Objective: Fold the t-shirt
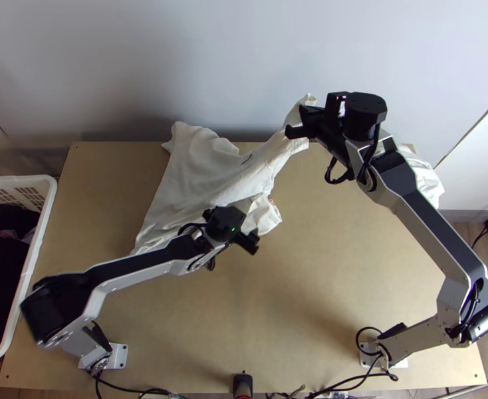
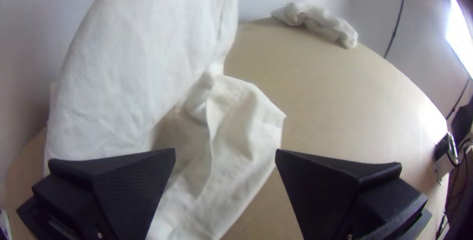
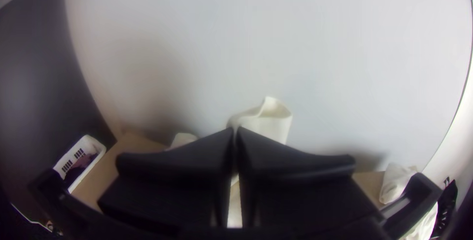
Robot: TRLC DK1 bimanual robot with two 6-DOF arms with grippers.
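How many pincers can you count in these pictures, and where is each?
2: the left pincer, open by the t-shirt near the middle of the table; the right pincer, shut on the t-shirt's raised end near the wall.

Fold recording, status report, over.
Right gripper shut on a raised part of the t-shirt. Left gripper open near its lower end. Other white cloth far right, well apart.
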